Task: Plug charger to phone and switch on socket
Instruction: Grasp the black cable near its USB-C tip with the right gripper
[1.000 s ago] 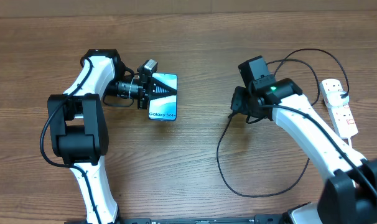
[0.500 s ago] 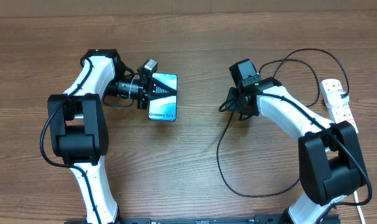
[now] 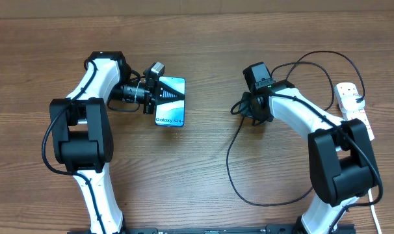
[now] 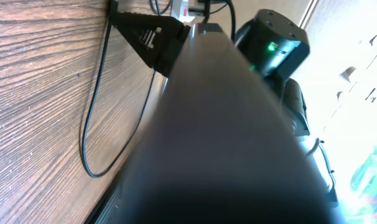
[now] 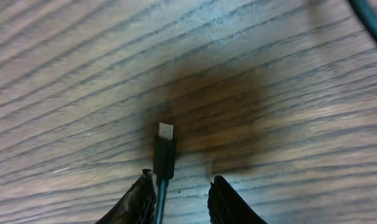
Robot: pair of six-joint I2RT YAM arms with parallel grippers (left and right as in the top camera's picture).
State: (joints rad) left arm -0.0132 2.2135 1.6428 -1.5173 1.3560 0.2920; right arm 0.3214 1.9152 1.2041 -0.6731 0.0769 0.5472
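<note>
Left gripper point(image 3: 173, 95): jaws clamped on phone point(image 3: 170, 117), one finger lying across screen. Phone sits left of table centre, screen up.
Right gripper point(image 5: 179, 194): jaws narrow, not holding charger point(image 5: 164, 155) cable (lying between open fingers point(image 5: 137, 198)). Plug tip lies ahead of fingertips, on table point(image 5: 288, 74).
Socket point(image 3: 354, 112): at right table edge, well apart from phone.

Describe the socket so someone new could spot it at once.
On the table, look to the far right edge, beside the right arm. The socket is the white oblong strip there, set apart by red switches and a white plug with a black cable.
</note>
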